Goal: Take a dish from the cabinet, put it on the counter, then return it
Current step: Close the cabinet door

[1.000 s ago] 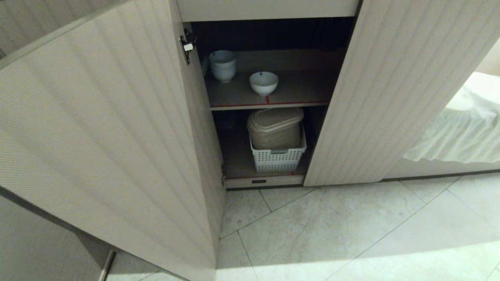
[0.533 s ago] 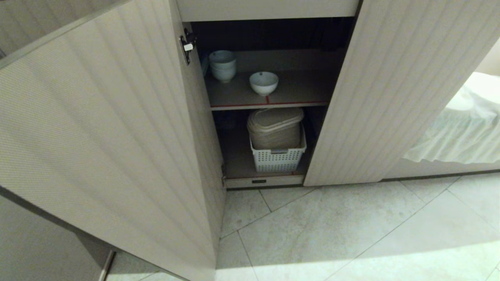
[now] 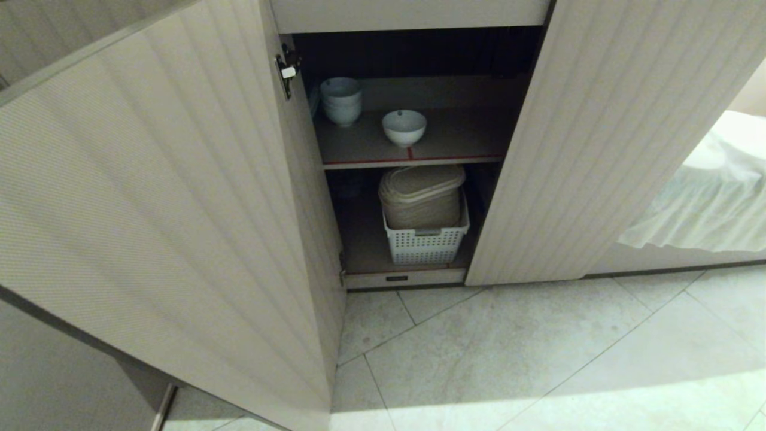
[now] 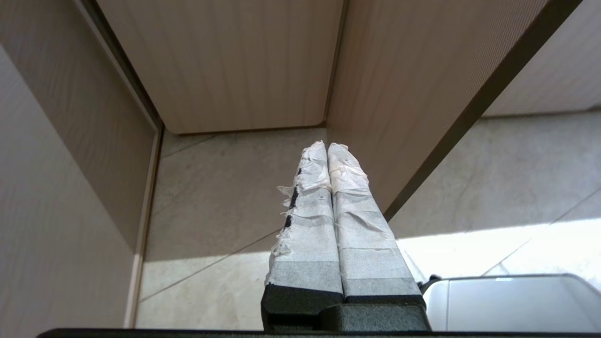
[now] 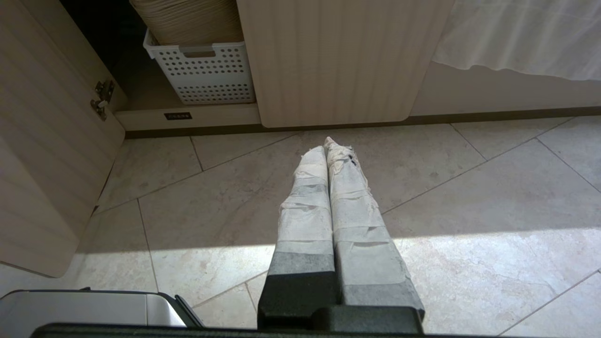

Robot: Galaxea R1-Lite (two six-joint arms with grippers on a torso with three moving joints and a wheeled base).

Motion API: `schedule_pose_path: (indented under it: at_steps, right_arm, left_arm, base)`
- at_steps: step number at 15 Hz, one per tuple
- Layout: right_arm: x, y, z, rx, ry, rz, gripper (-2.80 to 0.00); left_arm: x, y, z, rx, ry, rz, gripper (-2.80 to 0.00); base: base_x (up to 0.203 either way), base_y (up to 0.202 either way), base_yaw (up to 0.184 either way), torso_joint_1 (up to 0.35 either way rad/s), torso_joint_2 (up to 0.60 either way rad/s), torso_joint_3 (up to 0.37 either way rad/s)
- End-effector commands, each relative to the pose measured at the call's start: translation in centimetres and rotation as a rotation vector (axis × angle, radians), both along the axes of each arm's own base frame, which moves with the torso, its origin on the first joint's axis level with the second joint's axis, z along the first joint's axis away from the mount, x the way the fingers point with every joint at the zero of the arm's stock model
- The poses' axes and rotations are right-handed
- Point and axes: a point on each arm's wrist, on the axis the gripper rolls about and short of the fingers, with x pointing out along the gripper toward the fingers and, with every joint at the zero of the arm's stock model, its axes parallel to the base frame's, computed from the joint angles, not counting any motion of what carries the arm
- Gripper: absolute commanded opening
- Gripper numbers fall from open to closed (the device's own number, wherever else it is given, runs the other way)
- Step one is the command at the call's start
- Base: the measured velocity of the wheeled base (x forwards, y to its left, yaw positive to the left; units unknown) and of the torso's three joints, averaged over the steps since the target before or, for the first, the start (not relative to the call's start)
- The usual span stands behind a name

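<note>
- Pale tiled floor (image 3: 538,359) up front, and the left fluted door of the cabinet (image 3: 598,149) is swung wide, dark interior on show.
- On the upper red-edged shelf (image 3: 467,140) sits the dish (image 3: 404,127), upright, alone near the shelf's middle, close to the front edge.
- Stacked bowls (image 3: 341,100) stand farther back to the left, apart from it.
- Down below, a white slotted basket (image 3: 426,239) carries a beige lidded container (image 3: 422,194).
- Left gripper (image 4: 327,146) hangs low beside the open left door, taped fingers pressed together, nothing between them.
- Right gripper (image 5: 328,143) is parked over the floor before the cabinet, fingers likewise closed and empty.
- Neither arm shows in the head view, so the dish is untouched on its shelf.
- My read: glazed ceramic, rigid, light, slick and chippable; it looks best pinched across the rim wall, one finger inside, one outside, with a firm but gentle squeeze.
- Counter isn't in sight from here.
</note>
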Motion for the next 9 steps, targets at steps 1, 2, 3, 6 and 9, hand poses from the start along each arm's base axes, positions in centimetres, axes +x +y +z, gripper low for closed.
schedule_pose_path:
  at_steps: [1, 2, 3, 6, 9]
  right_arm:
    - [0.00, 0.00, 0.00, 0.000, -0.001, 0.000, -2.80]
    - [0.00, 0.00, 0.00, 0.000, -0.001, 0.000, -2.80]
    - [0.00, 0.00, 0.00, 0.000, -0.001, 0.001, -2.80]
    - [0.00, 0.00, 0.00, 0.000, -0.001, 0.000, -2.80]
    - [0.00, 0.00, 0.00, 0.000, -0.001, 0.001, -2.80]
  left_arm:
    - [-0.66, -0.01, -0.16, -0.007, -0.069, 0.005, -2.80]
    - [-0.68, -0.01, -0.19, 0.004, -0.072, 0.008, -2.80]
    - [-0.68, 0.00, -0.17, 0.011, -0.074, 0.007, -2.80]
    - [-0.66, 0.00, -0.21, 0.037, -0.074, 0.009, -2.80]
    - [-0.66, 0.00, -0.21, 0.038, -0.074, 0.012, -2.80]
  base:
    - [0.000, 0.000, 0.000, 0.000, 0.00, 0.000]
    - [0.000, 0.000, 0.000, 0.000, 0.00, 0.000]
    - [0.000, 0.000, 0.000, 0.000, 0.00, 0.000]
    - [0.000, 0.000, 0.000, 0.000, 0.00, 0.000]
    - [0.000, 0.000, 0.000, 0.000, 0.00, 0.000]
